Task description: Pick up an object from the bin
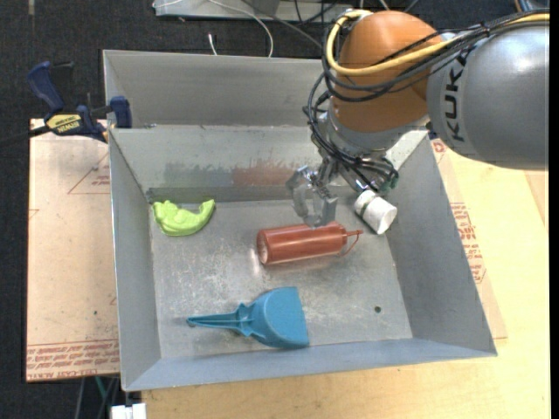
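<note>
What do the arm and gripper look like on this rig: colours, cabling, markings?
Silver-grey rounded arm link with black KUKA lettering. A glossy orange dome-shaped cover sits at the wrist, looped by a yellow cable and thinner black cables. Below it is a small grey metal gripper.

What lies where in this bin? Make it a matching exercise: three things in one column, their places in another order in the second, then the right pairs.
Things
1. green curved piece
2. red bottle
3. blue funnel

Places
A. lowest in the view, by the near wall of the bin
B. centre of the floor, lying on its side just below the gripper
C. left side, close to the far wall

Pairs: 1-C, 2-B, 3-A
</note>
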You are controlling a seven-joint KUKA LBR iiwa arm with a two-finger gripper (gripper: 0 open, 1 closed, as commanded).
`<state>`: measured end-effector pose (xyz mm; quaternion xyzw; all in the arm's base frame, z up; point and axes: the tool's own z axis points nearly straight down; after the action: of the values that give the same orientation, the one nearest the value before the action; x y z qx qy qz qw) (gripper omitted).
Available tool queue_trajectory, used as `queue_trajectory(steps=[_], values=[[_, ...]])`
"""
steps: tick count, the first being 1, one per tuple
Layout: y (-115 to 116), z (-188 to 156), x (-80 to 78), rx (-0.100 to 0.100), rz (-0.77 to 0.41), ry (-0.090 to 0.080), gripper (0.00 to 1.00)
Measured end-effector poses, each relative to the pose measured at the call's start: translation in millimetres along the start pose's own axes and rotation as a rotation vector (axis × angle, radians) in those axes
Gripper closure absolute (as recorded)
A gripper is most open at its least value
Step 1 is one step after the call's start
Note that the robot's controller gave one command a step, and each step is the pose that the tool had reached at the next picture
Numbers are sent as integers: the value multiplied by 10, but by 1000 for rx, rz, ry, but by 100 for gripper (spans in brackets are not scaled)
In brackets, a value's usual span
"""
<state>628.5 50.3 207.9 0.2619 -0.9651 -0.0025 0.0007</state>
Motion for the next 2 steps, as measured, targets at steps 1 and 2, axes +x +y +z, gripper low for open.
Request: queue_trajectory(steps=[1,2], values=[[6,68,595,0,127,0,100],[-515,218,147,-1,38,-8,100]])
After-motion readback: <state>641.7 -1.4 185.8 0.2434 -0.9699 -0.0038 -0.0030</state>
